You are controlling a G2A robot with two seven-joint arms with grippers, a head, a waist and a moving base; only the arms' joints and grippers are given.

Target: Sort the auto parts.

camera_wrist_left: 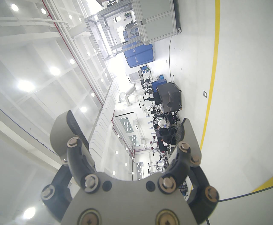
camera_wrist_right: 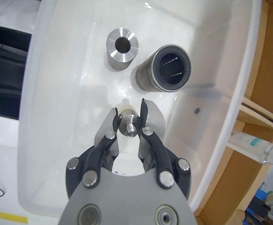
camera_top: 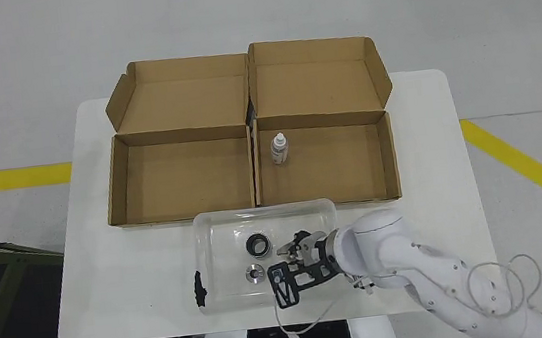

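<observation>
My right gripper [camera_wrist_right: 129,116] is raised over the clear plastic bin [camera_wrist_right: 215,70], shut on a small metal stud with a threaded tip and a cream base [camera_wrist_right: 129,125]. Beyond it in the bin stand a steel bushing with a bore [camera_wrist_right: 122,52] and a larger black-lined cylindrical bearing [camera_wrist_right: 164,69]. From above, the right gripper [camera_top: 296,252] sits at the bin's [camera_top: 219,225] right half, with the bearing [camera_top: 256,243] and the bushing [camera_top: 253,274] to its left. My left gripper [camera_wrist_left: 128,127] is open, pointing roughly level across the hall, holding nothing.
Two open cardboard boxes [camera_top: 183,174] [camera_top: 351,160] stand side by side behind the bin; the right one holds a small white bottle [camera_top: 280,149]. A small black part [camera_top: 199,288] lies at the bin's left edge. The table's right side [camera_top: 430,151] is bare.
</observation>
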